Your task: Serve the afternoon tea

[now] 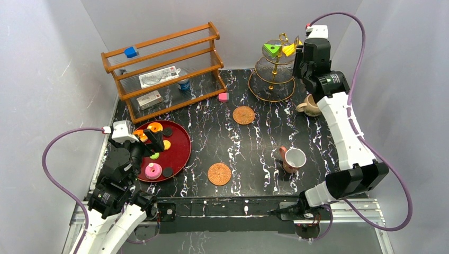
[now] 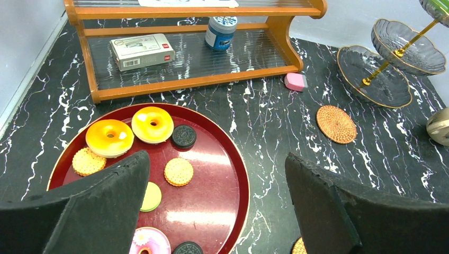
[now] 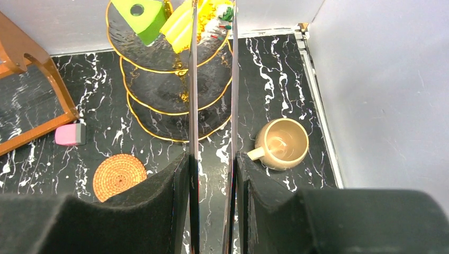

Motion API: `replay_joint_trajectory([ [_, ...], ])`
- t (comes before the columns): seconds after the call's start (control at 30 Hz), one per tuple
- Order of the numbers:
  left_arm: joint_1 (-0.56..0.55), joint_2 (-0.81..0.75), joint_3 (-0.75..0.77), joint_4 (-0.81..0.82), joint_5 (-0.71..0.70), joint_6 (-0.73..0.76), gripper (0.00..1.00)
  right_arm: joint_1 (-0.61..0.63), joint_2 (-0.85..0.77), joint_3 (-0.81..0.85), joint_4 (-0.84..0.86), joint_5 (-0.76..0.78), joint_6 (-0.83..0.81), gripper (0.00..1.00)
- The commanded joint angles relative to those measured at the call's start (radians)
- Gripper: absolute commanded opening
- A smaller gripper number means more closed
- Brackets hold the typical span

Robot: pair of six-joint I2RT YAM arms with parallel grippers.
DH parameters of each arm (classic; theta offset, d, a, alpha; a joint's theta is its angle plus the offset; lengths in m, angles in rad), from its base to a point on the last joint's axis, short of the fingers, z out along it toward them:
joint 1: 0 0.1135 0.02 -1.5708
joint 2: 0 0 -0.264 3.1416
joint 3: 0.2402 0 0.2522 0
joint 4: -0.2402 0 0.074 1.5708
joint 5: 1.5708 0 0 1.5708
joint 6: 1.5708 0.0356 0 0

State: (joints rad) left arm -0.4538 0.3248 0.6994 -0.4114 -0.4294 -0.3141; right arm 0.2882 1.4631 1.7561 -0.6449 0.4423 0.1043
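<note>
My left gripper (image 1: 149, 139) (image 2: 216, 157) is open and empty over a red tray (image 1: 183, 138) that holds a pink donut (image 2: 148, 242), orange cookies (image 2: 178, 171), yellow donuts (image 2: 109, 137) and black discs (image 2: 183, 136). My right gripper (image 1: 303, 59) (image 3: 212, 156) is shut on metal tongs (image 3: 193, 106) whose tips reach the yellow piece (image 3: 182, 26) beside the green wedge (image 3: 140, 13) on the top tier of a glass stand (image 1: 272, 87). The beige mug (image 1: 310, 106) and pinkish-brown cup (image 1: 293, 159) stand on the table. Two woven coasters (image 1: 243, 115) (image 1: 219, 173) are bare.
A wooden shelf (image 1: 164, 69) at the back left holds a blue cube (image 1: 131, 52), white boxes (image 2: 142, 51) and a blue can (image 2: 220, 32). A pink block (image 1: 223, 97) lies by its right foot. Grey walls close in both sides.
</note>
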Motion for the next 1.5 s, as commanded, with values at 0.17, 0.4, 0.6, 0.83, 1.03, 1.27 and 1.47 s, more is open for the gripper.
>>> replay_joint_trajectory([
  [0.17, -0.003, 0.011, -0.004, 0.024, -0.003, 0.004, 0.96, -0.065, 0.022, 0.016, 0.13, -0.11, 0.043, 0.42],
  [0.4, -0.003, 0.013, -0.002, 0.025, -0.009, 0.007, 0.96, -0.075, 0.051, -0.005, 0.139, -0.133, 0.061, 0.43],
  [0.6, -0.003, 0.016, -0.003, 0.029, -0.009, 0.012, 0.96, -0.078, 0.071, -0.017, 0.142, -0.158, 0.068, 0.45],
  [0.83, -0.003, 0.003, -0.005, 0.025, -0.012, 0.008, 0.96, -0.082, 0.083, -0.001, 0.117, -0.159, 0.077, 0.52],
  [1.03, -0.003, 0.004, -0.003, 0.026, -0.009, 0.009, 0.96, -0.083, 0.07, 0.029, 0.074, -0.137, 0.076, 0.58],
  [1.27, -0.003, 0.003, -0.003, 0.026, -0.008, 0.009, 0.96, -0.084, 0.056, 0.045, 0.056, -0.126, 0.069, 0.56],
  [1.47, -0.003, -0.003, -0.005, 0.025, -0.011, 0.009, 0.96, -0.083, 0.031, 0.052, 0.028, -0.139, 0.075, 0.55],
])
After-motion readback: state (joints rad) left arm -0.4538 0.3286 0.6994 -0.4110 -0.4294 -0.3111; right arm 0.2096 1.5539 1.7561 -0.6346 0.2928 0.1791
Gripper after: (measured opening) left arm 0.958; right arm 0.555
